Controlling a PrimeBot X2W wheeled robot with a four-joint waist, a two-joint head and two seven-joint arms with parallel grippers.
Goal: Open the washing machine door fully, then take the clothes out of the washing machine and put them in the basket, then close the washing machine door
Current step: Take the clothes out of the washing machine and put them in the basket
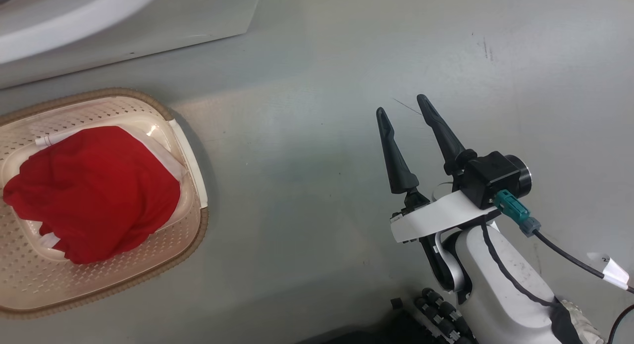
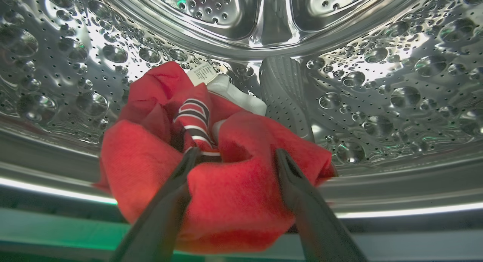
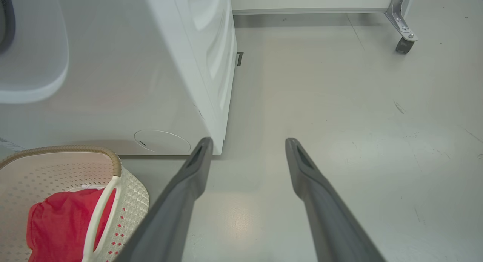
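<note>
The washing machine (image 3: 181,85) holds 1 red striped garment (image 2: 234,201) low in its steel drum (image 2: 377,85); 1 plain red garment (image 1: 94,190) lies in the basket (image 1: 124,92). The striped piece looks light, limp and prone to drape, so a bunched fold suits best. The left gripper (image 2: 237,152) straddles such a fold, fingers wide apart, nothing clamped. The right gripper (image 1: 401,105) hangs spread and empty above the floor (image 1: 346,62).

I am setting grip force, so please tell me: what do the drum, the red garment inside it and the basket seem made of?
Drum: likely polished steel, mirror-bright, with punched holes. Red garment: soft fabric, matte, with folds. Basket: probably moulded plastic, cream, perforated walls; its brown rim looks woven, perhaps also plastic.
</note>
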